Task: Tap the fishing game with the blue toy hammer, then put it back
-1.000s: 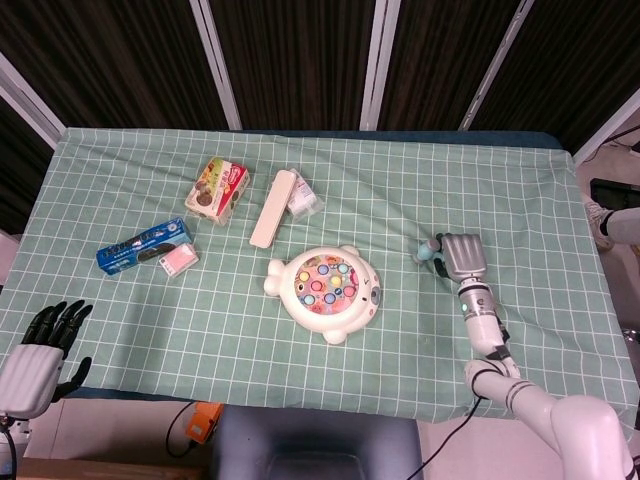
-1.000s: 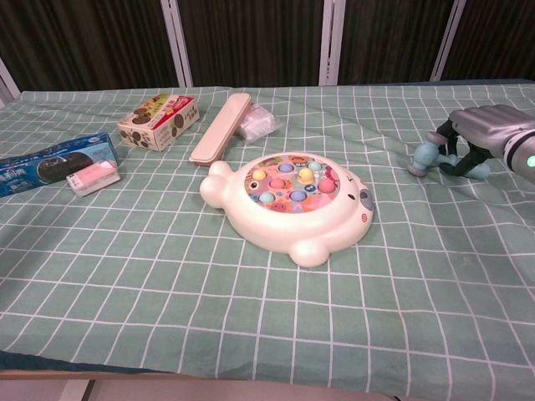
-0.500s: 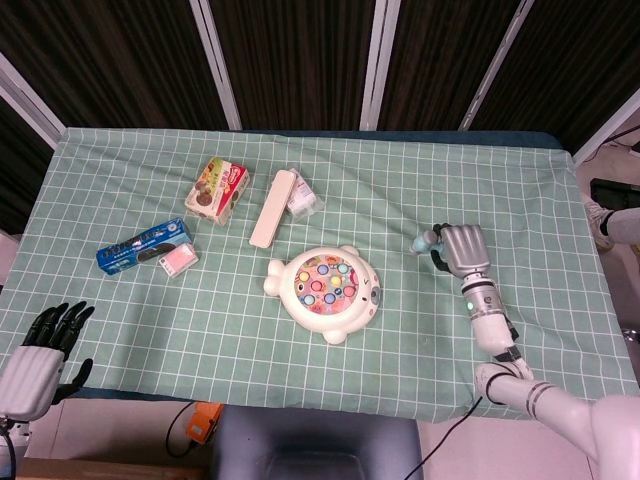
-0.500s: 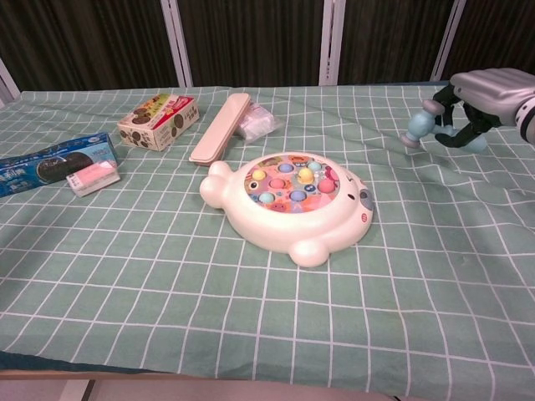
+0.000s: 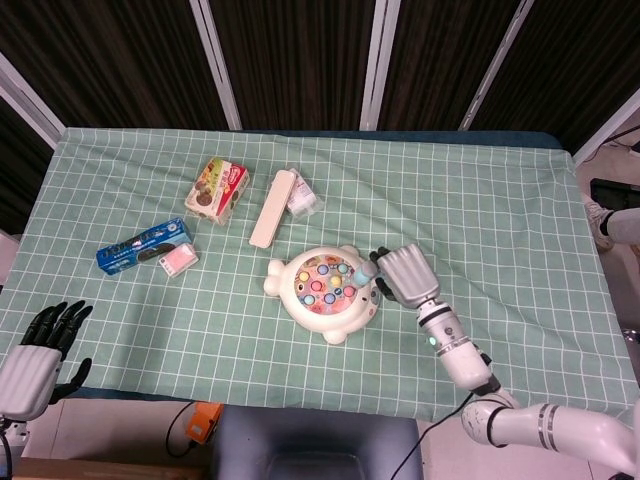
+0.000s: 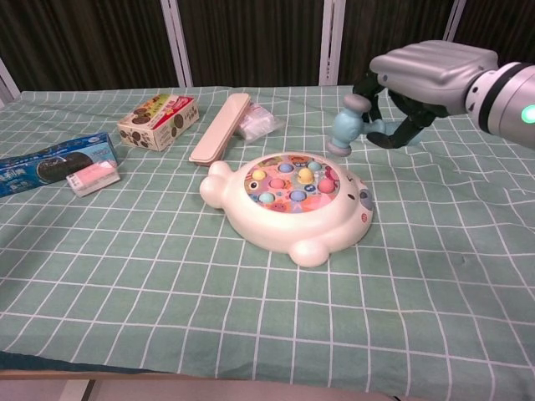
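The blue toy hammer is gripped in the curled fingers of the right hand and is held above the right edge of the fishing game, apparently not touching it. Small coloured round knobs are seen in the game's round basin. The left hand is held beside the table's near left edge, with fingers spread and nothing in them.

Hammer above fishing game right edge, table centre.
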Controlling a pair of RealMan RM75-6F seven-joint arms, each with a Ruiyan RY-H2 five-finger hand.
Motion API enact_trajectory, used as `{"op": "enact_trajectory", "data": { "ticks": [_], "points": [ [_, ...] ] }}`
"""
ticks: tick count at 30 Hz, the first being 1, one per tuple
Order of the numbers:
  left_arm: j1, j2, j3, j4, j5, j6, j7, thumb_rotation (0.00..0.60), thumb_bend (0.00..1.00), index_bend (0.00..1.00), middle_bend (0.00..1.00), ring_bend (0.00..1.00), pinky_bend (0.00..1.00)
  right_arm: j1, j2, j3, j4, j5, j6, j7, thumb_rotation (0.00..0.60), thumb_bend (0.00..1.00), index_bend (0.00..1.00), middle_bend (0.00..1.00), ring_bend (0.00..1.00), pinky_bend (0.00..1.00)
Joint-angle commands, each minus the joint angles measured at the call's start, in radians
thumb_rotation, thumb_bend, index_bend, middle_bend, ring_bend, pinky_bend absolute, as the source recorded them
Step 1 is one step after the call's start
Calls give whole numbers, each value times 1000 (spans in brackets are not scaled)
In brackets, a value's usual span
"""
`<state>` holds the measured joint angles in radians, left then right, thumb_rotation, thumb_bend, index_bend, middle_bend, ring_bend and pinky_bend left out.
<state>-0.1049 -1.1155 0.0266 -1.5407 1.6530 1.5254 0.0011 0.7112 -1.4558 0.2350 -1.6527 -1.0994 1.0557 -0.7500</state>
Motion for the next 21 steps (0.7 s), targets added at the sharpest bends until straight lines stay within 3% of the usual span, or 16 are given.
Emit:
{"op": "enact_trajectory", "data": {
  "ticks": [1,8,21],
  "points": [
    [0,3,1,2,4,2,-8,600,404,0,57,22,97,53,-25,-14,-81,85,33,-163,600,553,988,735,822,859],
    [2,7,5,7,12,8,-21,600,405,0,57,22,97,104,-45,-15,-109,234,73,-310,600,553,989,735,822,860],
    [-1,4,5,6,10,1,-11,600,403,0,57,22,97,157,-79,-56,-54,292,112,-376,600,552,989,735,821,859]
  ]
}}
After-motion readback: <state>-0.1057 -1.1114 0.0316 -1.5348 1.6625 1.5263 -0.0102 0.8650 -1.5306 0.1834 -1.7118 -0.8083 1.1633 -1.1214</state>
